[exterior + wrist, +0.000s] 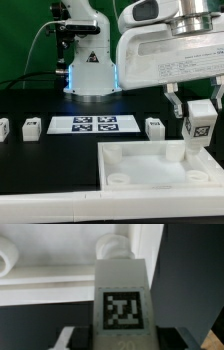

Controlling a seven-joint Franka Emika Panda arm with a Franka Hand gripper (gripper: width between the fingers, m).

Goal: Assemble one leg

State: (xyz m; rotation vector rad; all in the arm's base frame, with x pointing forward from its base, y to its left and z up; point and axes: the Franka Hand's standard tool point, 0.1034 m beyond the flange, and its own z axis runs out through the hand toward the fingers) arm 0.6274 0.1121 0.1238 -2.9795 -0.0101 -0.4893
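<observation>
Black tabletop (40, 160) carries the white tray (135, 149); at the tray's far corner on the exterior view's right, the gripper (197, 112) holds the leg (197, 128) upright, fingers clenched on it

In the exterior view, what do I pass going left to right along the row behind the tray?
From the left: far-left leg → second leg → marker board → third leg → gripped leg, held by the gripper.

marker board (93, 124) lies behind the tray (140, 150), spare legs (154, 127) flanking it; one leg (197, 122) hangs over the tray's far corner
</observation>
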